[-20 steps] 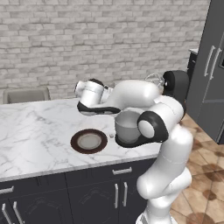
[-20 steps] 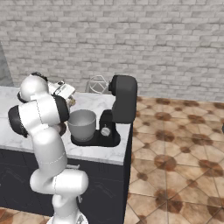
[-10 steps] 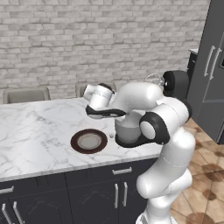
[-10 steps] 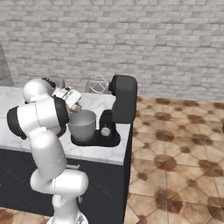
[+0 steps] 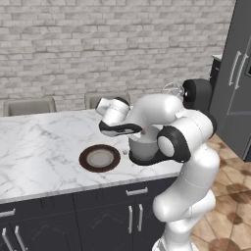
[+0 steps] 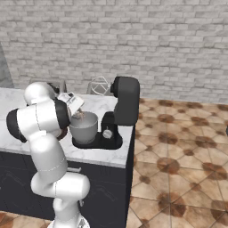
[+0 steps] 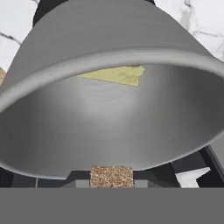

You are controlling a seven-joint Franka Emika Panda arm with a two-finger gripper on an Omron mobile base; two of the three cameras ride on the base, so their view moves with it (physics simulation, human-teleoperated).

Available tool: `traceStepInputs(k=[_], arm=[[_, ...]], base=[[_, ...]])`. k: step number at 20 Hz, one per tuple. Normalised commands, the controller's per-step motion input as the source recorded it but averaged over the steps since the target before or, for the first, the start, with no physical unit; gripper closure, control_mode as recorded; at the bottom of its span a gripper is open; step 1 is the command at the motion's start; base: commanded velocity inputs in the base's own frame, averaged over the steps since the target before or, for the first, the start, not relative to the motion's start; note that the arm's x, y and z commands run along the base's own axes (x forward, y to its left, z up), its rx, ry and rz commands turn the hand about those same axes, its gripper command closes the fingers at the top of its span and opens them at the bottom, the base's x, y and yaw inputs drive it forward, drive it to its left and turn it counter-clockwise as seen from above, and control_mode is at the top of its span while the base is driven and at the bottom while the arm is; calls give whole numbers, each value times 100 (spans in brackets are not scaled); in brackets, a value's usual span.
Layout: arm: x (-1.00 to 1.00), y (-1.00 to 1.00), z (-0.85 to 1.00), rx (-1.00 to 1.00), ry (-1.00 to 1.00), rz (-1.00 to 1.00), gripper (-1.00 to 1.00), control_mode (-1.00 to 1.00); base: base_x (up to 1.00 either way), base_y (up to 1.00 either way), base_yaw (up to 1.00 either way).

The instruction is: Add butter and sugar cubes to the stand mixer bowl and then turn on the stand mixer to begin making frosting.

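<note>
Hand view has the gripper [image 7: 111, 186] pinching a crumbly, featherweight sugar cube [image 7: 111, 176] by its sides at 6 o'clock, over the stand mixer bowl [image 7: 109, 127].

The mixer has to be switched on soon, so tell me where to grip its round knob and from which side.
Grip the knob across its round rim, one jaw on each side, so it can be twisted. It sits low on the upright column of the stand mixer, beside the bowl, and faces the counter's front edge. So probably come in level from the front.
</note>
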Motion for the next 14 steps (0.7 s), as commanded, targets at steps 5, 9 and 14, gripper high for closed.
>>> traceStepInputs(k=[5,9,14], arm=[[6,0,-22,6,0,0,100,-100],[16,0,-27,5,0,0,100,-100],[27,0,-28,4,0,0,100,-100]], base=[[0,0,0],[0,0,0],[0,0,0]])
